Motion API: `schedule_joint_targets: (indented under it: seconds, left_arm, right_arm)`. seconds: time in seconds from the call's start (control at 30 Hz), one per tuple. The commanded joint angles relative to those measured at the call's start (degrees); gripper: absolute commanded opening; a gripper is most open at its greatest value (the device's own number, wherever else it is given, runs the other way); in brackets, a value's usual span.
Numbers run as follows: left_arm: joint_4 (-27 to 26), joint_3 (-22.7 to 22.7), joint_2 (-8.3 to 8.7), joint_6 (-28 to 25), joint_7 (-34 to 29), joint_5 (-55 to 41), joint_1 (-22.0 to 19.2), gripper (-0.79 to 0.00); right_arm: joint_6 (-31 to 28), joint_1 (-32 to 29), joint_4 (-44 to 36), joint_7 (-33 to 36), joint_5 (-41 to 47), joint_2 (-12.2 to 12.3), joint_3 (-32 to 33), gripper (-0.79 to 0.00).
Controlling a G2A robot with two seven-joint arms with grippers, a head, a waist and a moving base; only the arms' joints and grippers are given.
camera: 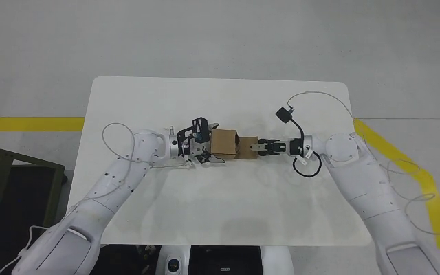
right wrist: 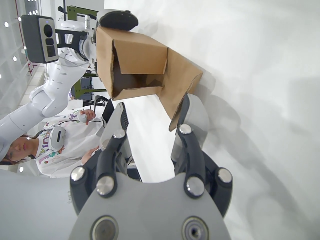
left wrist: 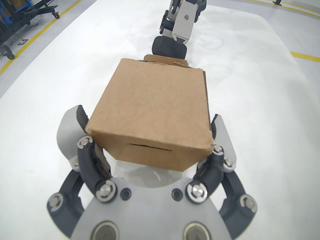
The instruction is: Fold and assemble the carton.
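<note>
From above, your carton point(camera: 223, 142) hangs above the middle of the white tabletop point(camera: 137, 103), turned on its side between the two arms. Your left gripper point(camera: 206, 146) is at one end and your right gripper point(camera: 256, 147) at the other.

In the left wrist view, your left gripper point(left wrist: 150, 128) has its jaws wide open around the carton point(left wrist: 155, 106), one finger at each side of the closed near end. At the far end a brown flap point(left wrist: 166, 59) sticks out, and a black pad point(left wrist: 170, 49) of your right gripper touches it.

In the right wrist view, your right gripper point(right wrist: 155, 112) has its jaws released and spread. The carton's open end point(right wrist: 135, 76) faces it – you can see into the dark inside. The long flap point(right wrist: 180, 86) reaches out from that end, and its edge lies just beside the inner face of one finger point(right wrist: 190, 106). The carton hangs clear of the tabletop.
</note>
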Motion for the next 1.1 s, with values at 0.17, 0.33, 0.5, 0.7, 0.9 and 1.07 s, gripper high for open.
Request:
schedule_joint_targets:
  seconds: [0.17, 0.33, 0.5, 0.7, 0.9, 1.07]
  left_arm:
    - [-0.29, -0.39, 0.09, -0.02, -0.09, 0.06, 0.28, 0.0]
    - [-0.58, -0.72, 0.19, 0.0, -0.08, 0.19, 0.5, 0.0]
    - [-0.62, -1.29, 0.4, -0.01, 0.03, 0.34, 0.84, 0.0]
    - [-0.98, -1.88, 0.62, -0.04, -0.16, 0.41, 1.26, 0.0]
    - [-1.68, -1.85, 0.61, -0.16, -0.52, 0.38, 1.57, 0.0]
    - [-1.82, -1.86, 0.6, -0.35, -0.79, 0.44, 1.59, 0.0]
  right_arm:
    - [1.14, -0.52, -0.39, -0.63, -1.13, 0.23, 0.1, -0.376]
    - [1.82, 0.12, 0.42, -0.76, -0.75, -0.35, -1.74, -0.379]
    - [1.21, 1.34, 1.45, -0.8, 1.48, -1.28, -3.86, -0.379]
    - [-0.76, 2.27, 1.2, 0.07, 4.83, -1.67, -3.97, -0.372]
    - [-1.98, 2.2, -1.15, 1.0, 7.58, -1.78, -3.81, -0.348]
    - [-2.71, 2.93, -1.3, 1.13, 7.31, -2.36, -5.59, -0.342]
